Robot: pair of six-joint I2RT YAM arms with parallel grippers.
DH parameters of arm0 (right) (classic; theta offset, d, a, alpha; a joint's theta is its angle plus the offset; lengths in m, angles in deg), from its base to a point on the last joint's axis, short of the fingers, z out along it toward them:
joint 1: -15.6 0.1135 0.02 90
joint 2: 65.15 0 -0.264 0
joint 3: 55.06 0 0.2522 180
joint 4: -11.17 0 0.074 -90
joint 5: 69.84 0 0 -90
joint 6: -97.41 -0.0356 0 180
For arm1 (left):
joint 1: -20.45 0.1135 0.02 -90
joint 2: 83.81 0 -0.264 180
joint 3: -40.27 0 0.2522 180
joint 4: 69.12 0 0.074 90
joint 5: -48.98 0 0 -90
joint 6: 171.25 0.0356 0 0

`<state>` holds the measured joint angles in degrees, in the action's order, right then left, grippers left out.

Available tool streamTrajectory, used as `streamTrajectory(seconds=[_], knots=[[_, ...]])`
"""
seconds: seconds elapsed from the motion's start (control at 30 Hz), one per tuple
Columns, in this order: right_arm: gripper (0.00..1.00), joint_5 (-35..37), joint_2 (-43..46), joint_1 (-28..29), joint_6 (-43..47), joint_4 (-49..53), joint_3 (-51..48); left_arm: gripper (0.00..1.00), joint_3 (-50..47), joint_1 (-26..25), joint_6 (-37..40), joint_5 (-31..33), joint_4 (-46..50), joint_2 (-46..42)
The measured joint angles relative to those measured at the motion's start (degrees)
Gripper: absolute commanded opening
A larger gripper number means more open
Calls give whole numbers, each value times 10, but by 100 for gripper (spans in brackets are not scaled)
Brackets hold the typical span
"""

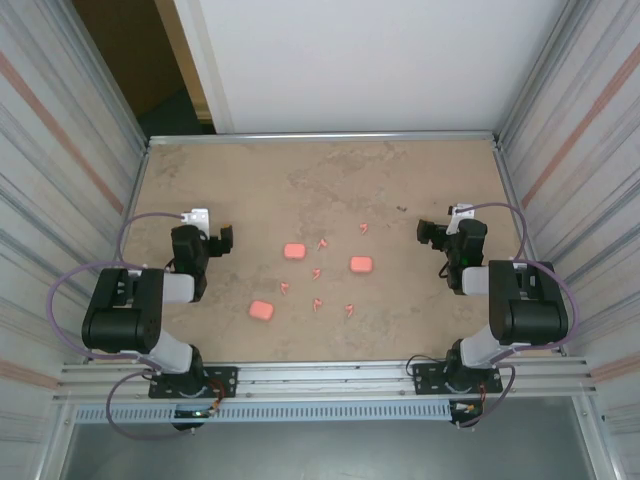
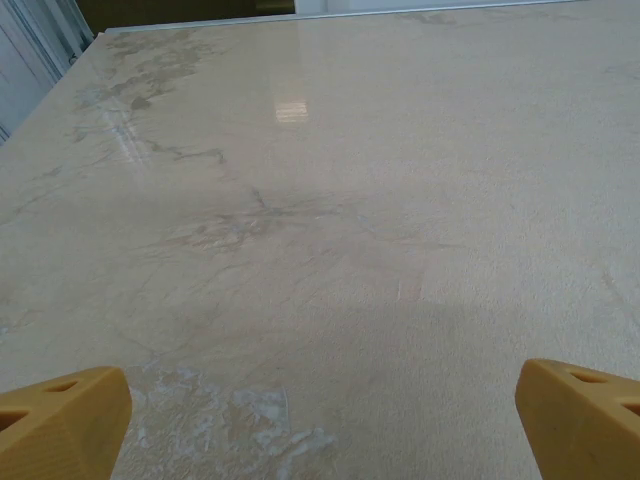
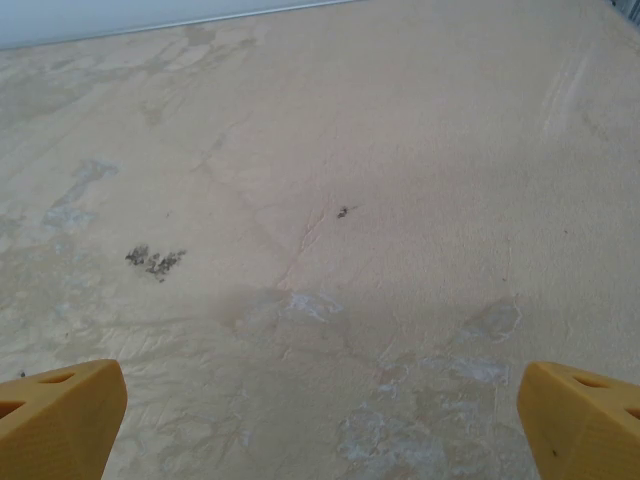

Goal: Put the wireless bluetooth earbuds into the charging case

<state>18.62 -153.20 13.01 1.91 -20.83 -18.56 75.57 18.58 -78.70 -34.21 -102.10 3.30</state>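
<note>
Left gripper (image 1: 224,240) and right gripper (image 1: 428,232) both gape empty, so swing the right toward nine o'clock, where earbuds (image 1: 316,272) lie scattered among three pink cases (image 1: 361,264), and pinch one stem squarely.

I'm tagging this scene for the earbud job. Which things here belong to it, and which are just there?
Belong to the job:
- six small pink earbuds, scattered mid-table
- three pink cases, lying among them

Just there:
- table
- dark stain on its surface
- ribbed side walls
</note>
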Motion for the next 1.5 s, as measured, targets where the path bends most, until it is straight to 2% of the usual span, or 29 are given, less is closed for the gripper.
streamTrajectory(seconds=[1.2, 1.37, 1.5], knots=[[99, 0, 0, 0, 0, 0, 0, 99, 0, 0, 0, 0, 0, 0], [99, 0, 0, 0, 0, 0, 0, 99, -1, 0, 0, -15, -2, 0], [99, 0, 8, 0, 0, 14, 0, 99, -16, 0, 0, -22, -5, -28]])
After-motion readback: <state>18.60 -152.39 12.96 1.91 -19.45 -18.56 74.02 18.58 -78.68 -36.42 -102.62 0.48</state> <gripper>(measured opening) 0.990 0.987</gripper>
